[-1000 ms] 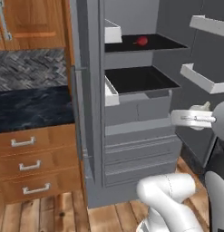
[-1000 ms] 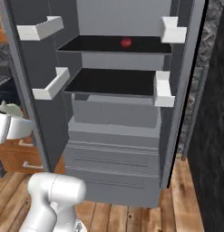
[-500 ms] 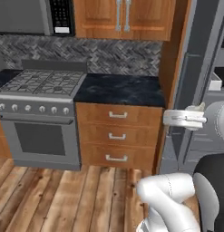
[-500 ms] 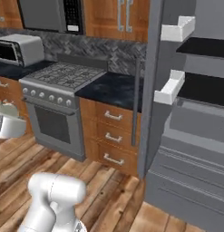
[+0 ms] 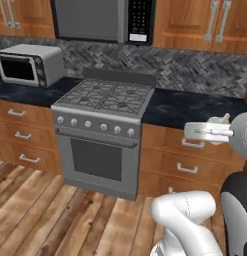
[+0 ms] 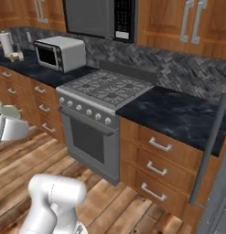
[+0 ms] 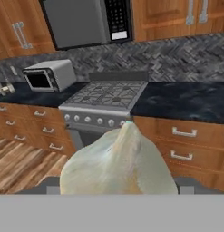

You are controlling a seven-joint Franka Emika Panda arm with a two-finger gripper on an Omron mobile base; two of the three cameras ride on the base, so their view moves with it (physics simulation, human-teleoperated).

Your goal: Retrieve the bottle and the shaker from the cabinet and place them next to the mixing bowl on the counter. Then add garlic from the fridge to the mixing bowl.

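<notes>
Evidently the garlic point(image 7: 119, 163) is out of the fridge, clenched in the gripper point(image 5: 221, 131). Delivery remains; the mixing bowl possibly lies beyond the stove point(image 5: 109, 98), toward ten o'clock.

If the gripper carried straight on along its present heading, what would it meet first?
Probably the stove. The gripper, shut on the garlic, faces it in the hand view, with open floor between. Depth is unclear, and the garlic hides the line's lower part.
</notes>
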